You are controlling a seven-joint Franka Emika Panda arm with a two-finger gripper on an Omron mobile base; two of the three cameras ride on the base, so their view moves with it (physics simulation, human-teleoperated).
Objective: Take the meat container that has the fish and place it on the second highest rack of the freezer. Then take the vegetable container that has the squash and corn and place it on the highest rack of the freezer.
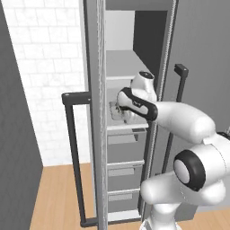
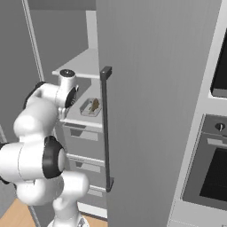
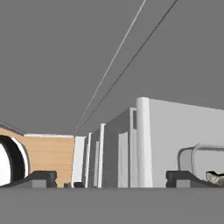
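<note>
Fingers [image 3: 111,177] spread wide and empty, with the fish container [image 2: 91,107] resting on the freezer rack [image 2: 80,119] just beside them.

A white brick wall [image 1: 40,81] stands left, above a wood floor [image 1: 54,193]. Far right, an oven [image 2: 213,173] sits below a dark microwave [image 2: 220,66].
</note>
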